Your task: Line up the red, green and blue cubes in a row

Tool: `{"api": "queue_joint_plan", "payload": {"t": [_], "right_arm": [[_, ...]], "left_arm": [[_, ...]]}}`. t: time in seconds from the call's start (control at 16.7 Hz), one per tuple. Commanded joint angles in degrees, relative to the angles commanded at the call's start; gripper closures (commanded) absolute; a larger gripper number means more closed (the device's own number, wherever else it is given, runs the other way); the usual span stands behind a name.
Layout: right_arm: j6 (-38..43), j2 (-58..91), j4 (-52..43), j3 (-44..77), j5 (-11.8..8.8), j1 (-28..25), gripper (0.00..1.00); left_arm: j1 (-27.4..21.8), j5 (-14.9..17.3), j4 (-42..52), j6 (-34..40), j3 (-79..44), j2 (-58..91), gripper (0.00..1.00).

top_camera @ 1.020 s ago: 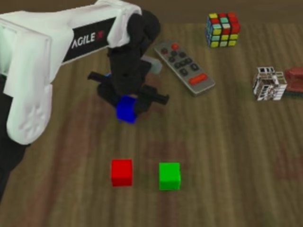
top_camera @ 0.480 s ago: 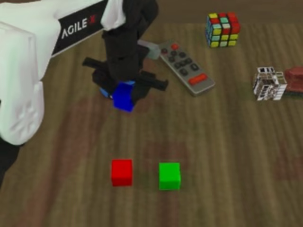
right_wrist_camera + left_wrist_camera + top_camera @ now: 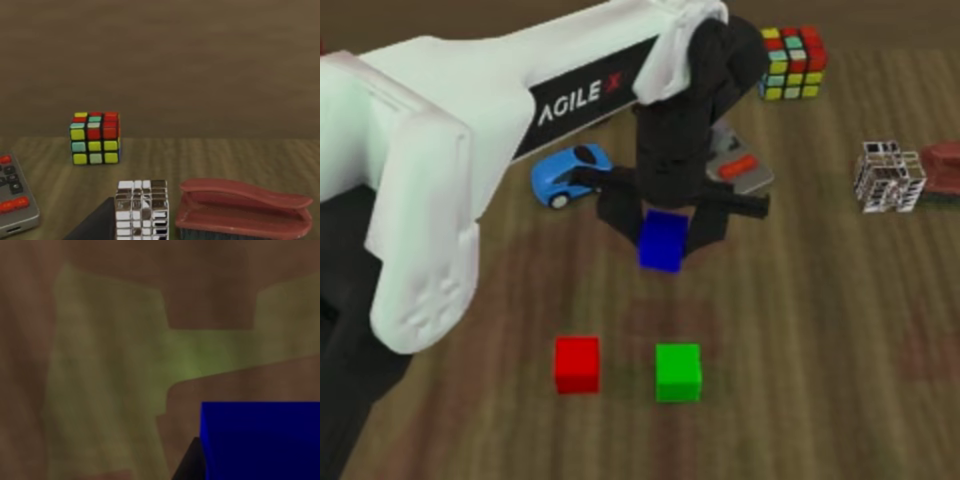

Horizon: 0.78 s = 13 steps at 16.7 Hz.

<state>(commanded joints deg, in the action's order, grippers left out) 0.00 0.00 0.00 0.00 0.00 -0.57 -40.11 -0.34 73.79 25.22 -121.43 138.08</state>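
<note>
Our left gripper [image 3: 661, 222], closed on the small deep-blue cube [image 3: 660, 241], could knock the bright green cube [image 3: 678, 372] askew if lowered too close.

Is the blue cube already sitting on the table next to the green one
No, the blue cube is held in the left gripper, apart from the green cube.

remote [image 3: 740, 165]: mostly hidden by arm | brush [image 3: 942, 172]: apparently edge-cropped
</note>
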Motion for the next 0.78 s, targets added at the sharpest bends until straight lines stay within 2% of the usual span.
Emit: {"api": "queue_joint_plan", "payload": {"t": [0.18,0.36,0.54,0.78], "right_arm": [[0.0,0.0,0.0,0.0,0.0,0.0,0.0],[0.0,0.0,0.0,0.0,0.0,0.0,0.0],[0.0,0.0,0.0,0.0,0.0,0.0,0.0],[0.0,0.0,0.0,0.0,0.0,0.0,0.0]], "left_arm": [[-6.4,0.0,1.3,13.8,-0.7,0.0,1.0],[-11.7,0.0,2.0,23.8,-1.2,-0.6,1.0],[-14.6,-0.1,2.1,28.4,-1.4,-1.4,1.0],[-14.6,-0.1,2.0,28.6,-1.3,-1.3,1.0]]}}
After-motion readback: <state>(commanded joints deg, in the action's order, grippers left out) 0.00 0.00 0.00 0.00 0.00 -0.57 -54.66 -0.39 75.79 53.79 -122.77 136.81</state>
